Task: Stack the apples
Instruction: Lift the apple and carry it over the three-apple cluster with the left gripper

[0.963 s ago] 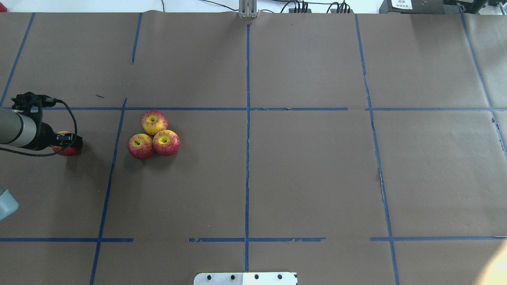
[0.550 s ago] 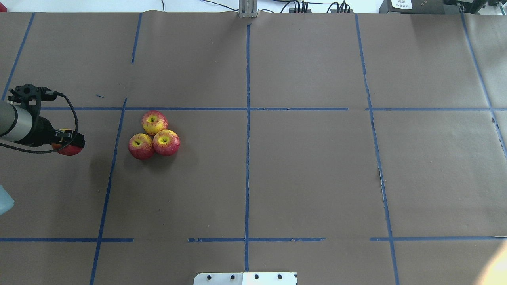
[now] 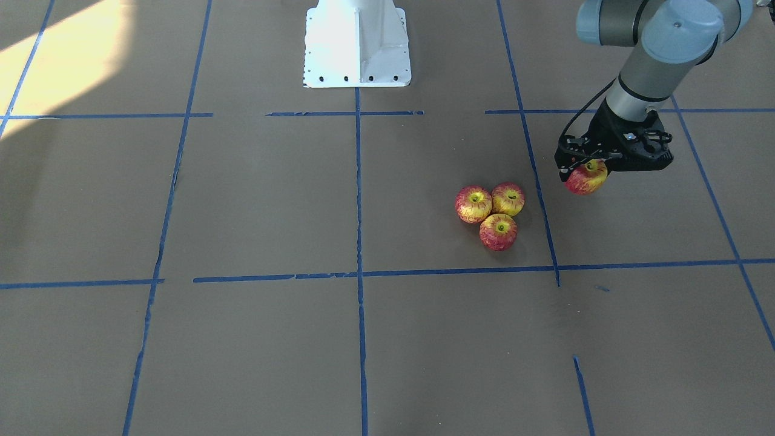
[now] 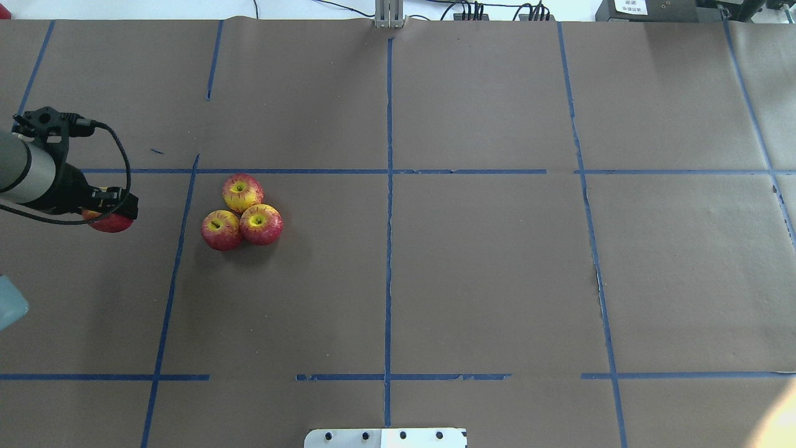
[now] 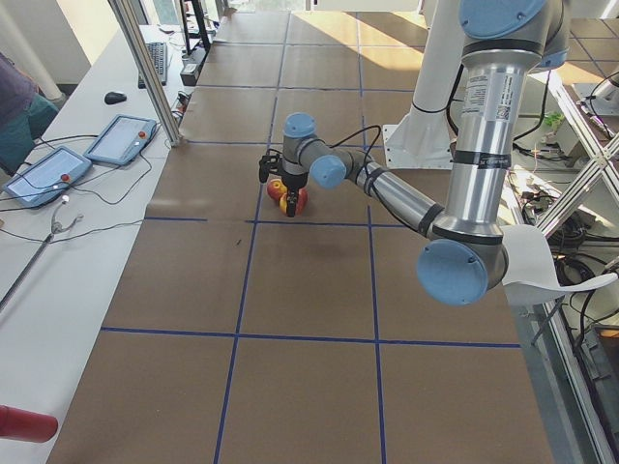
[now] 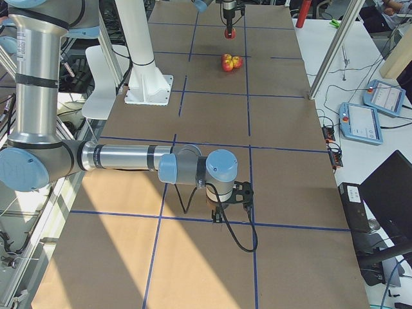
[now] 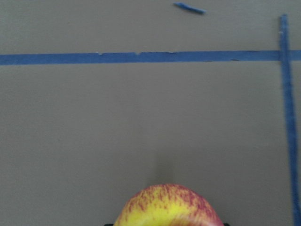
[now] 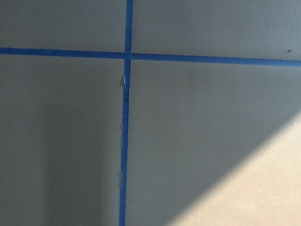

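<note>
Three red-and-yellow apples sit touching in a triangle on the brown paper: one [image 4: 242, 191], one [image 4: 221, 229] and one [image 4: 260, 224]. They also show in the front view [image 3: 498, 231]. My left gripper [image 4: 113, 211] is shut on a fourth, redder apple [image 4: 111, 223] and holds it above the table, left of the cluster and apart from it. It shows in the front view [image 3: 586, 178] and at the bottom of the left wrist view [image 7: 169, 207]. My right gripper [image 6: 230, 209] hangs over the table far from the apples; I cannot tell whether it is open or shut.
Blue tape lines [image 4: 388, 186] divide the brown paper into squares. The white robot base plate [image 3: 357, 48] stands at the near middle edge. A sunlit patch [image 3: 54, 54] falls on the robot's right side.
My left gripper has lifted the redder apple higher off the table and moved slightly toward the far side; its shadow has drifted away. The three apples have not moved.
</note>
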Controlling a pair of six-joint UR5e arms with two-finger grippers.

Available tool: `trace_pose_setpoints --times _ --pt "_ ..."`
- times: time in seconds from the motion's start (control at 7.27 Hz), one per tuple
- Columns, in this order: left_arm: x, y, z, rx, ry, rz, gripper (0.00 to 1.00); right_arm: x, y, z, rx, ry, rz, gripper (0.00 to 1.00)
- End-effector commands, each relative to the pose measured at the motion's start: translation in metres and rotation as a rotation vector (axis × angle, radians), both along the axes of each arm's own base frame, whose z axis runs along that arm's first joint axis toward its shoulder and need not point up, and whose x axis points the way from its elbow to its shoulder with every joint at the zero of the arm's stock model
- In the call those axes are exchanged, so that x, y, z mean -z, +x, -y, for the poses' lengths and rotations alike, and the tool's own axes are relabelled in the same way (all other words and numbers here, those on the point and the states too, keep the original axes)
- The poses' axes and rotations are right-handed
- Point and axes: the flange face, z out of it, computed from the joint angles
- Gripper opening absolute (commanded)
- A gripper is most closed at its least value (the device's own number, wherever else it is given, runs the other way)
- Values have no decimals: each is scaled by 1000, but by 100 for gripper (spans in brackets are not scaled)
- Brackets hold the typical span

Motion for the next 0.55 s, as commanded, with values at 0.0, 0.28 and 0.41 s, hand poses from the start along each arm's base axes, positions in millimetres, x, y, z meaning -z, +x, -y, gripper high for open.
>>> trace_pose_setpoints --times 0.0,0.28,0.41 --pt "39 57 11 22 -63 -27 11 0 0 0 0 0 1 100" --pt "53 99 0 11 -104 -41 11 0 0 0 0 0 1 100" --pt "51 105 -4 4 -111 -39 11 0 0 0 0 0 1 100"
